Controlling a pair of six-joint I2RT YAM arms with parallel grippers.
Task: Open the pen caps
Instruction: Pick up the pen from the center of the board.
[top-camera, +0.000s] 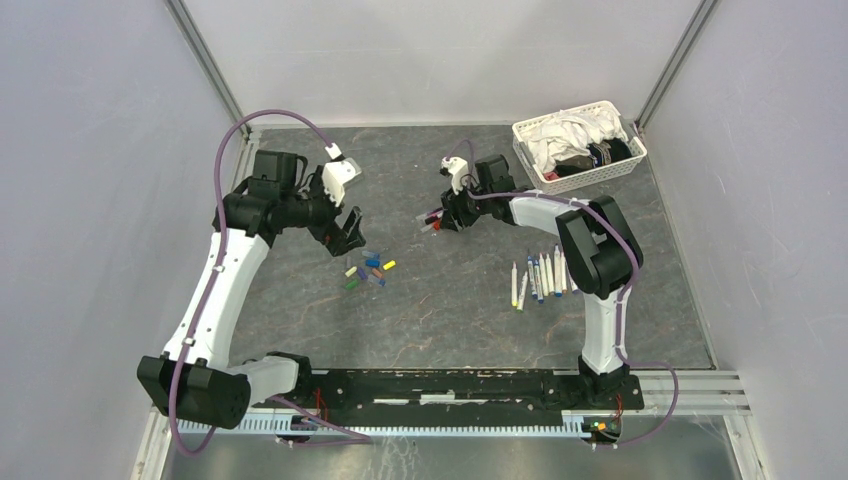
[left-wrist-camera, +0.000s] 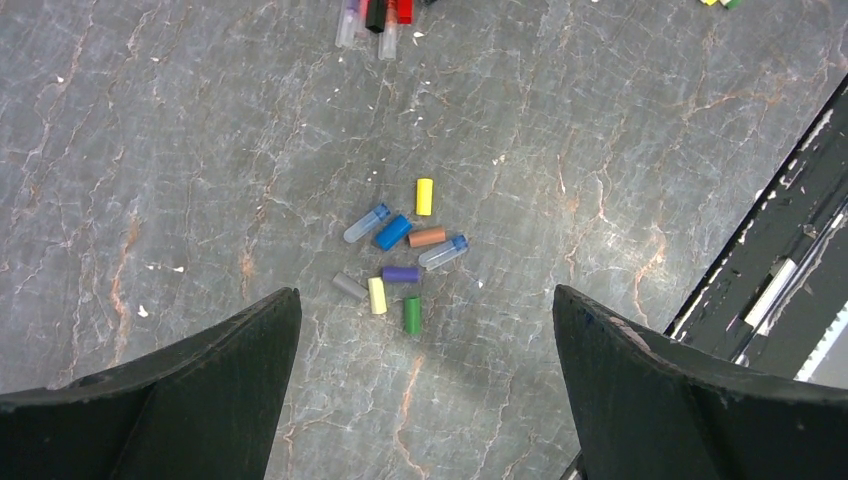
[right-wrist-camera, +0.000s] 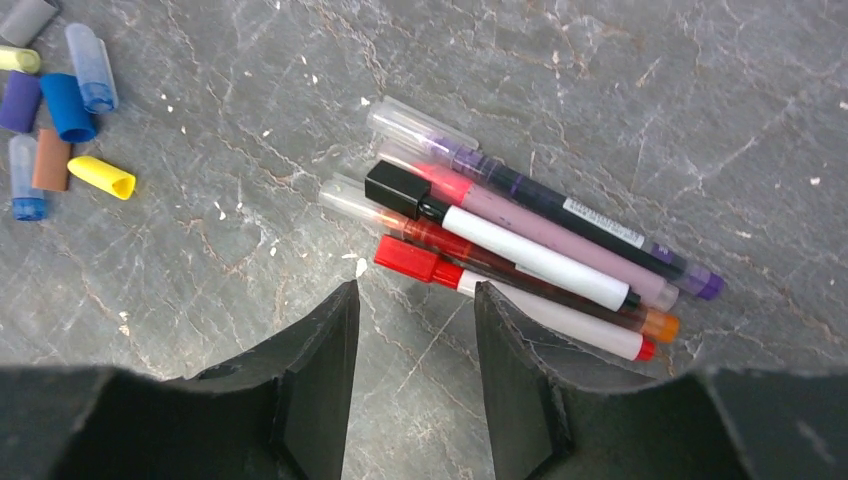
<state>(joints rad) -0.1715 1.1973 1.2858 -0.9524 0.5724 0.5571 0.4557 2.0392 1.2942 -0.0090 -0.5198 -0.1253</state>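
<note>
The left claw (top-camera: 348, 232) hangs above the dark grey marbled table (top-camera: 450, 320) with its two black fingers (left-wrist-camera: 200, 390) spread wide and nothing between them. Under it, a little left of the table's middle, lies a small heap of loose plastic pen caps (left-wrist-camera: 400, 255). I count nine: a yellow one (left-wrist-camera: 424, 196) on the right side, a blue one (left-wrist-camera: 393, 232), two clear ones with blue ends, then brown, purple, grey, pale yellow, and a green one (left-wrist-camera: 412, 314) nearest the arms. Several of them touch.

Just right of the heap and a bit farther back sits a bundle of five slim capped marker pens (right-wrist-camera: 520, 245), side by side and touching. Their caps all point towards the heap: three clear, one square black cap (right-wrist-camera: 397, 189), and a red cap (right-wrist-camera: 405, 258) on the nearest, white-barrelled pen. The right claw (right-wrist-camera: 415, 290) hovers low over that end of the bundle. Its fingers are parted about halfway and grip nothing, with bare table showing in the gap and the red cap just beyond the tips.

Over on the right, nearer the arms, a row of slim white-barrelled pens (top-camera: 540, 275) lies well apart from the bundle; they are too small for me to tell whether they are capped. A white lattice basket (top-camera: 528, 150) of cloths stands in the far right corner.
</note>
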